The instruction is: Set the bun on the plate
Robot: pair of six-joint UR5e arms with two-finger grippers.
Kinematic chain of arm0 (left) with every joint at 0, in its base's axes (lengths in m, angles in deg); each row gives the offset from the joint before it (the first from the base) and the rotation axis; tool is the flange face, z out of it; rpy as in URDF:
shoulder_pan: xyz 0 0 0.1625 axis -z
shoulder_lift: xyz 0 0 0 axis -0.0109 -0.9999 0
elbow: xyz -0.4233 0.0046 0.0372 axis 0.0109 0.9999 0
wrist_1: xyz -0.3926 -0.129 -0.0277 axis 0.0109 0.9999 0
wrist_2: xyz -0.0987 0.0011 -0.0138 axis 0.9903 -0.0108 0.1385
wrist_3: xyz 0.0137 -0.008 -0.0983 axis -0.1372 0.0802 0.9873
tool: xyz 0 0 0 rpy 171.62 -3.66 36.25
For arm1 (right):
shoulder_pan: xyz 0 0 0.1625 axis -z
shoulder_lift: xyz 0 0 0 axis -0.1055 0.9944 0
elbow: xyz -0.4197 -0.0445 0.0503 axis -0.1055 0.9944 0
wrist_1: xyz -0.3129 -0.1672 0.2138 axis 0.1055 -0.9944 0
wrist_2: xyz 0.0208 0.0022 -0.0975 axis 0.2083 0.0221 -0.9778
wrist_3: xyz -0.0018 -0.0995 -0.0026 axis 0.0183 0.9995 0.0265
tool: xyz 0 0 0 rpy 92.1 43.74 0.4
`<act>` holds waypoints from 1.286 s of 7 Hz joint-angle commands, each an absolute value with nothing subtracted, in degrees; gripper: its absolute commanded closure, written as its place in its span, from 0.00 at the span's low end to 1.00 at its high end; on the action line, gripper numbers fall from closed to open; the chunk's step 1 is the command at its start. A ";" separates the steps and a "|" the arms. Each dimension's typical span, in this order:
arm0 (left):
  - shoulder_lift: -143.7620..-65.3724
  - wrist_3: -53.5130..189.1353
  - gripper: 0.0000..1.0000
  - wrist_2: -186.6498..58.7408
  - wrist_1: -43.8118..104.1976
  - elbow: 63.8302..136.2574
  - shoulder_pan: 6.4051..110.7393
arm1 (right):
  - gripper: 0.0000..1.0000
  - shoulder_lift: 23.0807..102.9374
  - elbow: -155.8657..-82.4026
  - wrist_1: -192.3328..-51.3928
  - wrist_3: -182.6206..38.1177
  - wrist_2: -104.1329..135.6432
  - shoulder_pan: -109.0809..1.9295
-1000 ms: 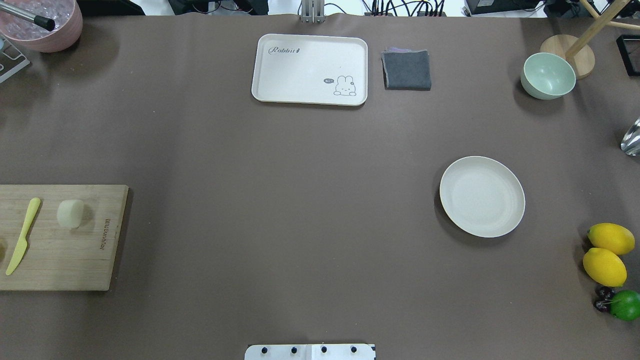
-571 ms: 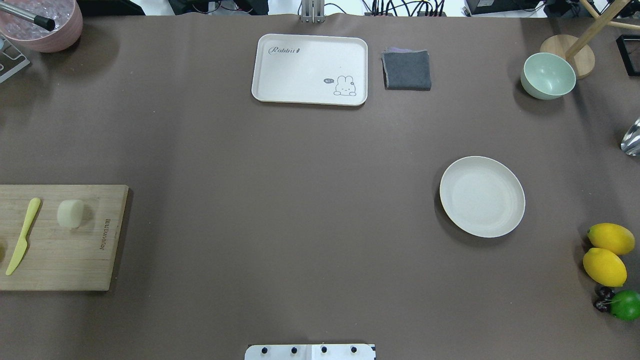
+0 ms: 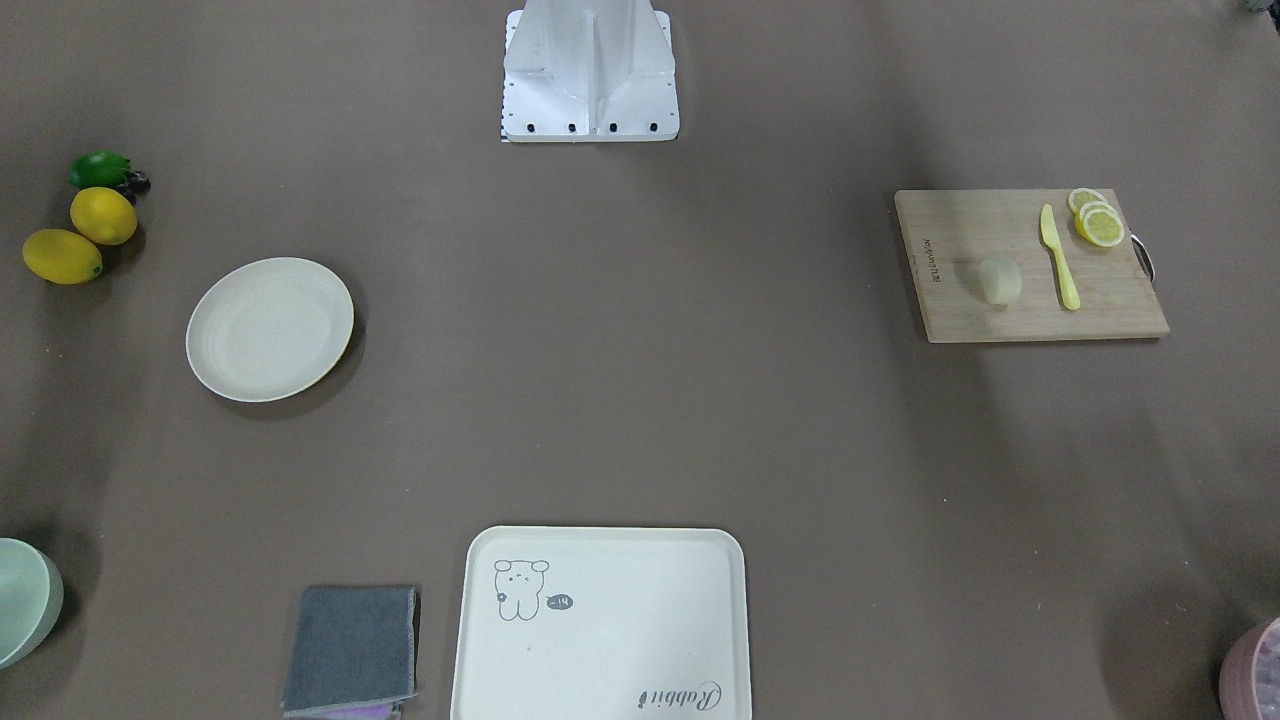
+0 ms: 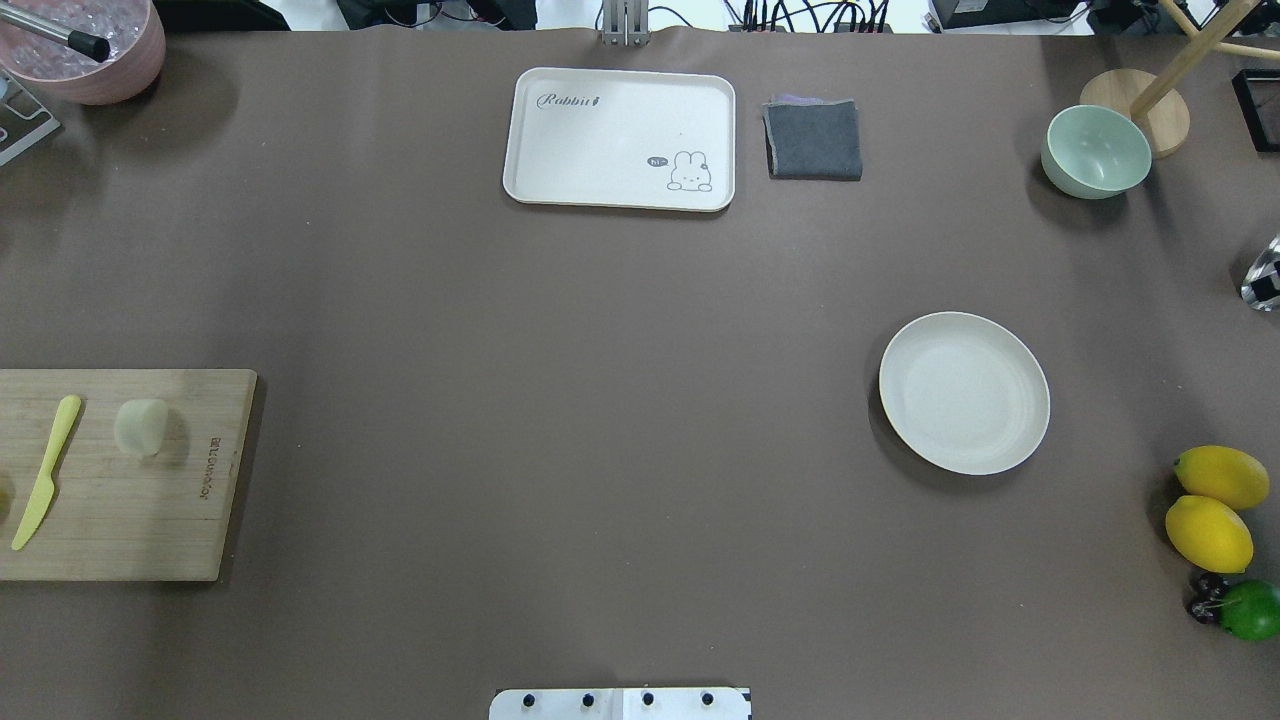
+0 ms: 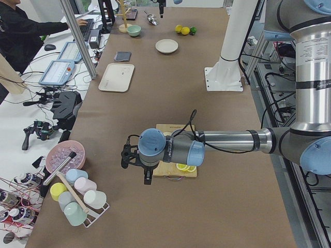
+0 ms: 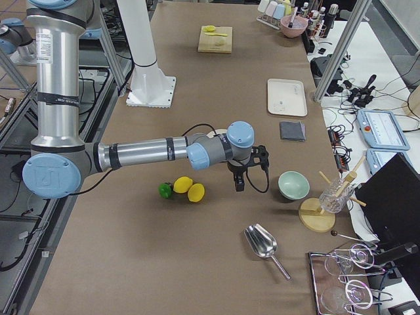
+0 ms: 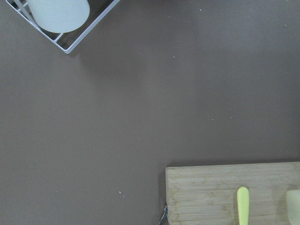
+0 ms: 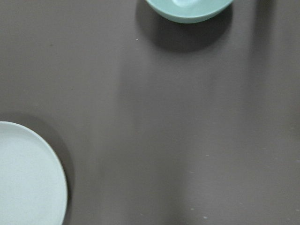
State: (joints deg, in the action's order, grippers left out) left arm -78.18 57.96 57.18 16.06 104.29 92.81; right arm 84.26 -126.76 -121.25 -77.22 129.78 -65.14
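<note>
Bun (image 4: 141, 427) is sitting on the cutting board (image 4: 120, 520) at the table's left edge, clear of the left gripper (image 5: 146, 180), which is hanging near the board's outer end. Cannot tell whether it or the right gripper (image 6: 238, 186) is clenched.

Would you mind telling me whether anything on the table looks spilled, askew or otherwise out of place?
Nothing stands out. The bun sits whole on the cutting board beside the yellow knife, the plate lies flat and bare, and the grey cloth is neatly folded next to the tray.
</note>
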 commanded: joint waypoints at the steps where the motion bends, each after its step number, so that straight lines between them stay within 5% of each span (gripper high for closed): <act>1: -78.46 58.97 0.02 56.63 20.08 104.00 92.11 | 0.11 81.89 -126.78 -114.08 -92.49 125.83 -53.68; 3: -79.87 63.50 0.02 56.37 20.26 103.73 89.04 | 0.29 81.80 -124.68 -110.51 -96.01 123.35 -48.63; 8: -80.58 64.51 0.02 56.28 20.17 103.82 88.32 | 0.34 78.90 -120.18 -110.51 -96.18 122.37 -47.03; 9: -80.75 64.42 0.02 56.28 20.17 103.82 88.41 | 0.42 78.89 -119.75 -110.51 -96.18 122.28 -46.94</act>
State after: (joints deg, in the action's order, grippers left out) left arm -80.56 64.47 56.30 20.20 103.81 88.38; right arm 79.12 -120.31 -110.51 -96.17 122.32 -47.07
